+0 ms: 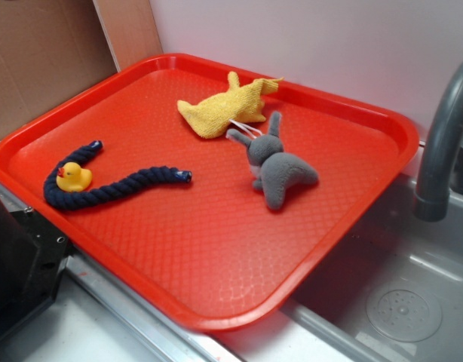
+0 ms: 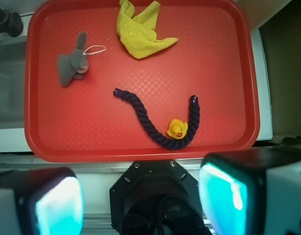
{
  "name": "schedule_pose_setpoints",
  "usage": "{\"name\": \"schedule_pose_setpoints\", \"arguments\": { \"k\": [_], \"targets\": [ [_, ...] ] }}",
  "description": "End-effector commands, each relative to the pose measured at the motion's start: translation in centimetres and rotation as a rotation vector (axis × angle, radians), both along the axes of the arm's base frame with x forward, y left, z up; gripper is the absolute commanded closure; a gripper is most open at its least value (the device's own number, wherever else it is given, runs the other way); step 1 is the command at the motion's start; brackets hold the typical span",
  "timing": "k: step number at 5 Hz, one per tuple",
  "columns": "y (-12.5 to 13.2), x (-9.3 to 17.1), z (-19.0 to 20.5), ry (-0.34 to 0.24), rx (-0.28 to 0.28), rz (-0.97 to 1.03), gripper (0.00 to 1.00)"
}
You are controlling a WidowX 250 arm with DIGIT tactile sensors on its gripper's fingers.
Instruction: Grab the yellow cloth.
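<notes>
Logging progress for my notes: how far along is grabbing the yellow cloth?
Nothing looks done yet. The cloth lies untouched at the tray's far edge, beside the grey plush. The hand is open and empty, high above the tray's near edge, not over the cloth. Left: move over the cloth, descend, close on it and lift.

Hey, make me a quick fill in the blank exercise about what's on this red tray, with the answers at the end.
1. The yellow cloth lies on the ____ tray.
2. The rubber duck sits in the curve of the dark blue ____.
3. The plush toy beside the cloth is ____ in colour.
4. The gripper holds ____.

Answers: red; rope; grey; nothing
</notes>
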State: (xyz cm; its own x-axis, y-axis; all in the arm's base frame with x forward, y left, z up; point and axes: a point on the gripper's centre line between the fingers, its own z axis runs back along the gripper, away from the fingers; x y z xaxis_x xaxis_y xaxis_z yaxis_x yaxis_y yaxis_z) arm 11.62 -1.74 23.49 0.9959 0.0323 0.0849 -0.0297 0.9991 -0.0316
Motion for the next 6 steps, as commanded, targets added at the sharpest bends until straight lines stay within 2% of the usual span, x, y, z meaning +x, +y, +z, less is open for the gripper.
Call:
{"name": "schedule_pose_setpoints", "arguments": {
  "k": [1, 2, 3, 4, 5, 6],
  "targets": [
    [0.0, 0.0, 0.0, 0.000, 0.000, 0.000, 0.00],
    [1.4, 3.6, -2.2, -0.090, -0.009, -0.014, 0.00],
    [1.0, 8.7, -4.9, -0.128, -0.034, -0.050, 0.00],
    [0.5, 13.3, -7.4, -0.127, -0.014, -0.064, 0.00],
    [0.5, 16.8, -9.9, -0.099, 0.001, -0.109, 0.00],
    [1.1, 18.8, -13.0, -0.057, 0.049, -0.093, 0.00]
  ]
}}
